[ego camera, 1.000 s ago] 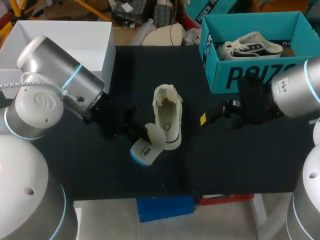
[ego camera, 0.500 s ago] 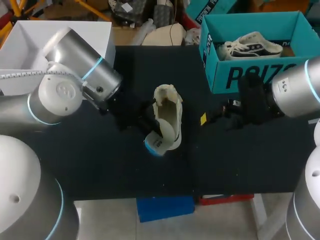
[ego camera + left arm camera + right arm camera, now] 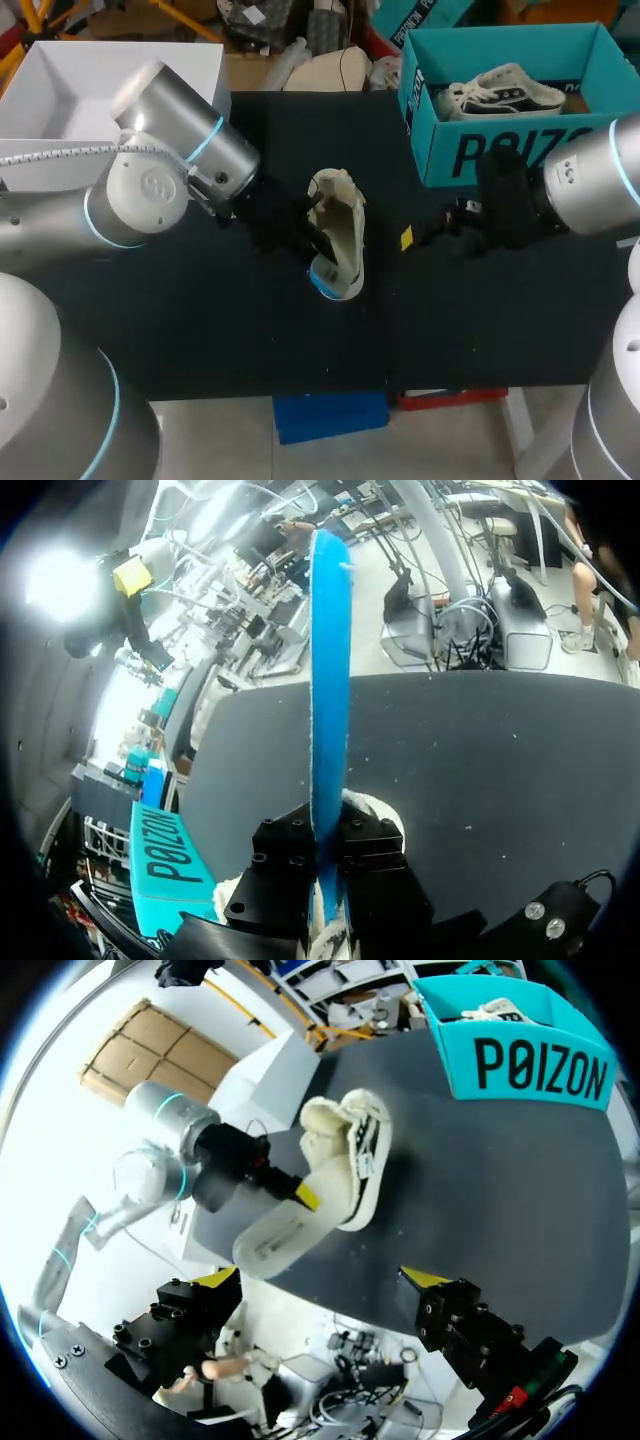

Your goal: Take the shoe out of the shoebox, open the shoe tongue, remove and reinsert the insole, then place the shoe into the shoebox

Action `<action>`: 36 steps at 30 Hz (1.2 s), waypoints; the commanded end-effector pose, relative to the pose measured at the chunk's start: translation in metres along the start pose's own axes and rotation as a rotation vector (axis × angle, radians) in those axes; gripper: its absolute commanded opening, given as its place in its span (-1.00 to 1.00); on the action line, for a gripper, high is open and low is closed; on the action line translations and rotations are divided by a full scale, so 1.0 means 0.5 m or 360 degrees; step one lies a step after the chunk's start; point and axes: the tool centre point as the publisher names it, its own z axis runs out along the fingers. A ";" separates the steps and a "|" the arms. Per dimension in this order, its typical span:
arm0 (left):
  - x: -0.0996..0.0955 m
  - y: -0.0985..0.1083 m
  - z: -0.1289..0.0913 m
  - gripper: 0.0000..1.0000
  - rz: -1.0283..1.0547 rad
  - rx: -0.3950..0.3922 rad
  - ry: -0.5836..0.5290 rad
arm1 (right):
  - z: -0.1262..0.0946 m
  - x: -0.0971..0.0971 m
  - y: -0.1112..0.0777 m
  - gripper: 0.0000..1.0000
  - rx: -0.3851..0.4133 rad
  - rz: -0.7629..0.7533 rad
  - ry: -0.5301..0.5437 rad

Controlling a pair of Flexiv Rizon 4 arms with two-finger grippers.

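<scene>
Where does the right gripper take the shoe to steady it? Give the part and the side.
Probably the end of the shoe nearer the shoebox, approached from the right arm's side. The insole, clamped in the left gripper, goes in at the other end, and the left arm crowds that flank. The open right gripper faces the free side.

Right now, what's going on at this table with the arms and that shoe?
The left gripper is shut on the insole and holds it at the opening of the cream shoe in the middle of the table. Much of the insole sticks out, so it is not yet seated inside. The right gripper hangs open to the side of the shoe, holding nothing. The teal shoebox stands at the table's far right with another shoe in it.
</scene>
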 end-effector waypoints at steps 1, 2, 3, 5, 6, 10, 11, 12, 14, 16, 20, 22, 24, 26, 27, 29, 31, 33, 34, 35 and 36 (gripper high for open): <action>-0.003 0.029 0.019 -1.00 0.0000 -0.0016 -0.0024 | -0.001 0.001 0.000 1.00 0.0001 0.0001 -0.0004; -0.005 0.034 0.017 -1.00 -0.0011 -0.0025 -0.0034 | -0.001 0.001 0.000 1.00 0.0001 0.0001 -0.0004; -0.006 0.040 0.016 -1.00 -0.0010 -0.0038 -0.0041 | -0.001 0.001 0.000 1.00 0.0001 0.0001 -0.0004; -0.008 0.053 0.016 -1.00 -0.0019 -0.0057 -0.0048 | -0.001 0.001 0.000 1.00 0.0001 0.0001 -0.0004; -0.009 0.058 0.016 -1.00 -0.0020 -0.0073 -0.0057 | -0.001 0.001 0.000 1.00 0.0001 0.0001 -0.0004; -0.015 0.072 0.014 -0.63 0.0000 -0.0116 -0.0074 | -0.001 0.001 0.000 1.00 0.0001 0.0001 -0.0004; -0.017 0.069 0.009 -0.20 -0.0005 -0.0111 -0.0081 | -0.001 0.001 0.000 1.00 0.0001 0.0001 -0.0004; -0.019 0.067 0.004 -0.05 -0.0011 -0.0109 -0.0096 | -0.001 0.001 0.000 1.00 0.0001 0.0001 -0.0004; -0.020 0.061 -0.006 0.20 -0.0016 -0.0110 -0.0102 | -0.001 0.001 0.000 1.00 0.0001 0.0001 -0.0004; -0.017 0.052 -0.015 0.48 -0.0015 -0.0105 -0.0089 | -0.001 0.001 0.000 1.00 0.0001 0.0001 -0.0004; -0.006 0.023 -0.032 0.20 -0.0012 -0.0084 -0.0062 | -0.001 0.001 0.000 1.00 0.0001 0.0001 -0.0004; 0.003 0.008 -0.036 0.18 -0.0019 -0.0073 -0.0031 | -0.001 0.001 0.000 1.00 0.0001 0.0001 -0.0004; 0.013 -0.008 -0.039 0.36 -0.0020 -0.0066 -0.0012 | -0.001 0.001 0.000 1.00 0.0001 0.0001 -0.0004; 0.019 -0.022 -0.043 0.33 -0.0018 -0.0059 -0.0007 | -0.001 0.001 0.000 1.00 0.0001 0.0001 -0.0004; 0.021 -0.030 -0.045 0.26 -0.0014 -0.0050 -0.0011 | -0.001 0.001 0.000 1.00 0.0001 0.0001 -0.0004; 0.025 -0.044 -0.049 0.15 -0.0007 -0.0035 -0.0013 | -0.001 0.001 0.000 1.00 0.0001 0.0001 -0.0004; 0.027 -0.057 -0.054 -0.05 -0.0001 -0.0021 -0.0018 | -0.001 0.001 0.000 1.00 0.0001 0.0001 -0.0004; 0.030 -0.067 -0.060 -0.18 0.0003 -0.0012 -0.0019 | -0.001 0.001 0.000 1.00 0.0001 0.0001 -0.0004; 0.032 -0.071 -0.062 -0.21 -0.0006 0.0001 -0.0016 | -0.001 0.001 0.000 1.00 0.0001 0.0001 -0.0004; 0.035 -0.075 -0.064 -0.26 -0.0041 0.0026 -0.0022 | -0.001 0.001 0.000 1.00 0.0001 0.0001 -0.0004; 0.036 -0.080 -0.066 -0.33 -0.0063 0.0054 -0.0037 | -0.001 0.001 0.000 1.00 0.0001 0.0001 -0.0004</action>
